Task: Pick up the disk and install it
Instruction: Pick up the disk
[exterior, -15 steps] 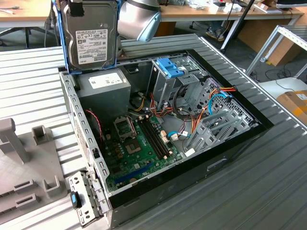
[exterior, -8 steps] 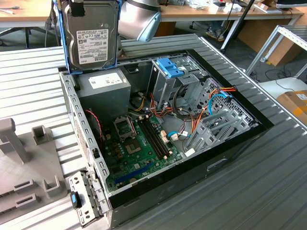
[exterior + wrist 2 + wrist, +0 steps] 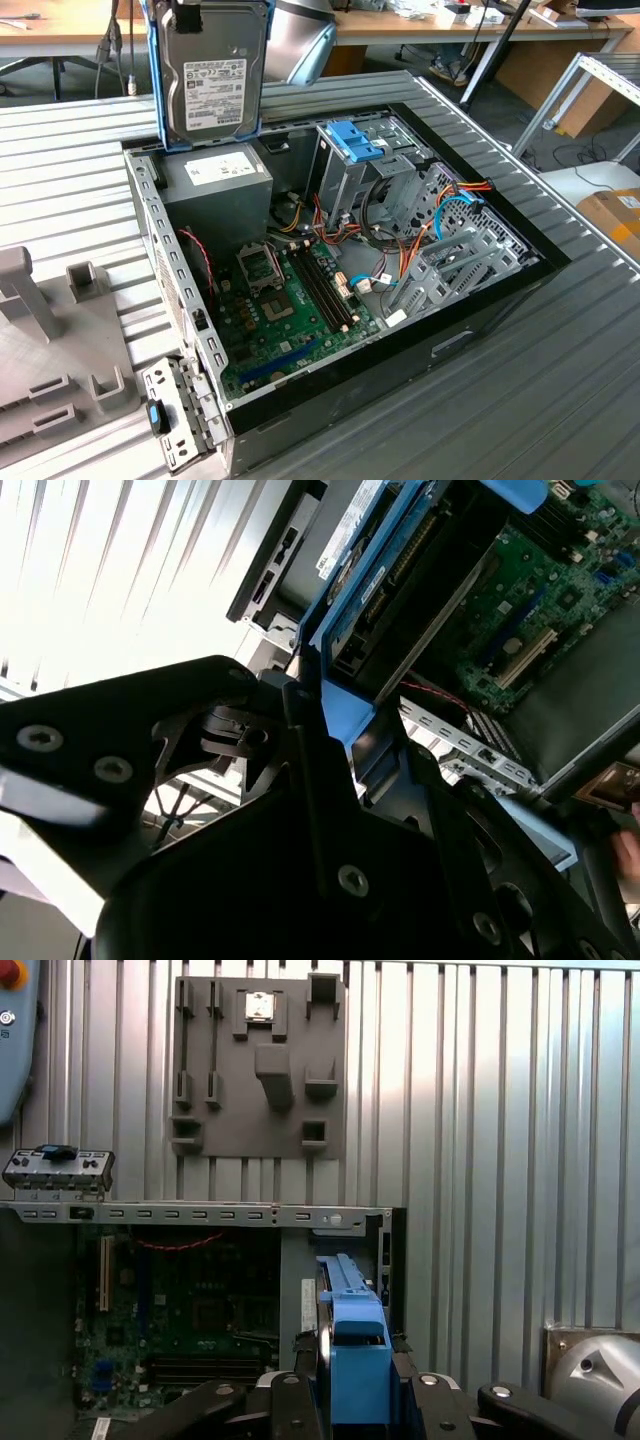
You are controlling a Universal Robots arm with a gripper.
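One disk [image 3: 213, 85], top off-frame, apparently in pincer [image 3: 355, 1370].

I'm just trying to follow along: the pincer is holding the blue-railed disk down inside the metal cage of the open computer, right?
Not quite. The pincer does hold the blue-railed disk, but up above the open computer, over the grey power-supply box, not inside the metal cage. The exterior view shows it.

Case [image 3: 460, 330] open on top; power-supply box [image 3: 215, 200] under disk [image 3: 215, 80]; cage [image 3: 350, 175] beside.
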